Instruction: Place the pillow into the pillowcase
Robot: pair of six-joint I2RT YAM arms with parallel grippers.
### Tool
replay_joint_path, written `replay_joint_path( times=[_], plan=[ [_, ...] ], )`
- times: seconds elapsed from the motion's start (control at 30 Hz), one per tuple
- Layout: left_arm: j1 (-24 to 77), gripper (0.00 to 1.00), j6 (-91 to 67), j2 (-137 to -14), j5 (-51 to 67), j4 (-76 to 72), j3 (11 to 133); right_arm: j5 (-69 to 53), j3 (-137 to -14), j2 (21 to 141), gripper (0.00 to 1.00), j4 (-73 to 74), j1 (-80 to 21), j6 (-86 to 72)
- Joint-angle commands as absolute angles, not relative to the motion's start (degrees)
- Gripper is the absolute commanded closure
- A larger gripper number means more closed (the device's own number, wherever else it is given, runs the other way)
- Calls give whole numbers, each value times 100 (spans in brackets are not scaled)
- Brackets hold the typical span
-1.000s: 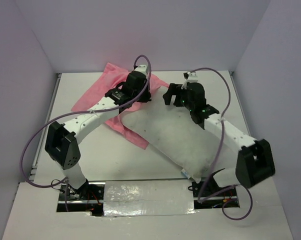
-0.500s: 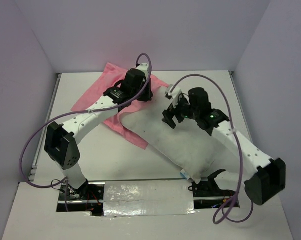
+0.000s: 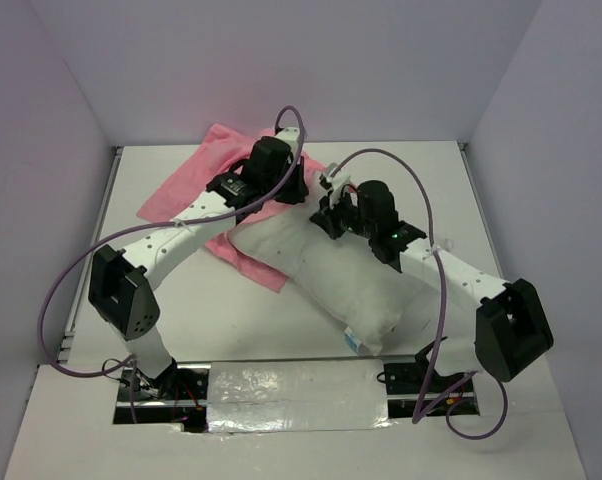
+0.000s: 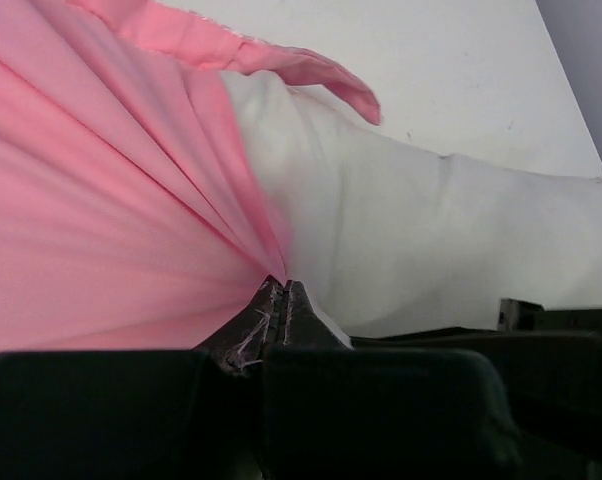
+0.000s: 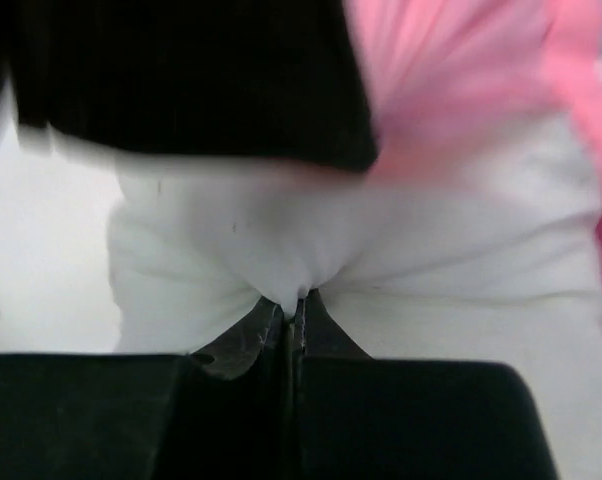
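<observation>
Pillow [image 3: 331, 275], white, plump, soft, likely light, lying diagonally on the worktop [image 3: 431, 180], far-left end meeting the thin, probably slippery pink pillowcase [image 3: 179, 190]; right tool [image 5: 293, 305] clenched on a pinch of pillow cloth, left tool [image 4: 278, 300] clenched on gathered pillowcase fabric; best gripped at edges.

White table [image 3: 431, 180] enclosed by three plain, pale lavender walls: back wall [image 3: 281, 60], left wall [image 3: 31, 200], right wall [image 3: 571, 180]. A strip of shiny silver tape [image 3: 291, 390] crosses the near edge. Lighting is even and soft, with faint shadows.
</observation>
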State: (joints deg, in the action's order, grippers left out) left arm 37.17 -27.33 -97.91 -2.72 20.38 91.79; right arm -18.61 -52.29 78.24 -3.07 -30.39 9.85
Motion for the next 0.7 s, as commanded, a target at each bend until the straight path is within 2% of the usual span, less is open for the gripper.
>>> replay_joint_path(
  times=[0.0, 0.1, 0.3, 0.5, 0.67],
  plan=[
    [4235, 100, -2848, -9317, 159, 1951, 9615, -1845, -5089, 7506, 100, -3621, -3085, -402],
    [4657, 100, -2979, -9159, 202, 1846, 9738, -1566, -5036, 7725, 100, -4741, -3102, -1150],
    [5080, 100, -3243, -8869, 378, 1819, 10028, -924, -4756, 8112, 100, -5561, -3172, -1924],
    [5133, 100, -3761, -8271, 36, 1626, 9344, -88, -4017, 8042, 100, -5880, -3155, -1977],
    [5124, 100, -4016, -8692, -905, 2548, 9027, -194, -3631, 7612, 100, -5635, -3164, -2056]
  ],
)
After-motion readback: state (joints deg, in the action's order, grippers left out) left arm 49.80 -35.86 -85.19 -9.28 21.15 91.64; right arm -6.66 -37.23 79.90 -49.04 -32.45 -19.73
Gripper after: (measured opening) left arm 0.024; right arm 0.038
